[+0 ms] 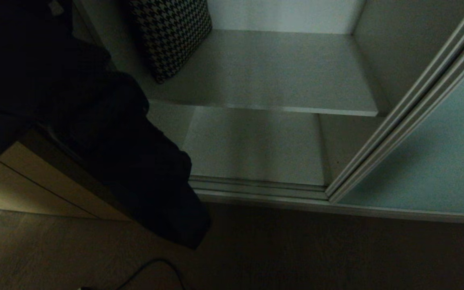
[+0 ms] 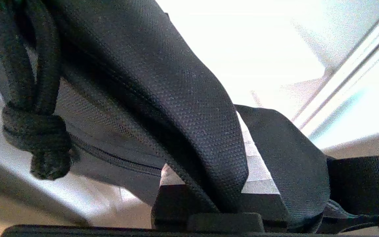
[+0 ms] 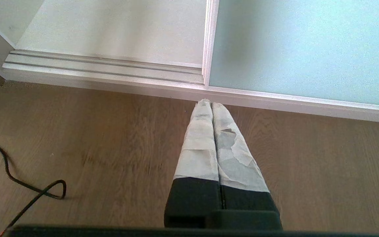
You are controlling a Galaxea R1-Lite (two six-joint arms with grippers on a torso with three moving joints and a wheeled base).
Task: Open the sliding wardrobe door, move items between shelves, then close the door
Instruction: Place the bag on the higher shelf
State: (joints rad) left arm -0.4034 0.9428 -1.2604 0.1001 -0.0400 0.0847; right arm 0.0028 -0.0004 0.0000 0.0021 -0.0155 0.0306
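Bag (image 2: pixel 163 98) fabric pinched between left gripper (image 2: pixel 220 197) fingers (image 2: pixel 176 197), hanging outside wardrobe; right gripper (image 3: pixel 212 104) pressed together, empty.

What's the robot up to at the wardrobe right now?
Left end effector shut on black bag, hanging before open shelves. Right end effector shut, empty, over floor. Sliding door open. Houndstooth cushion on upper shelf.
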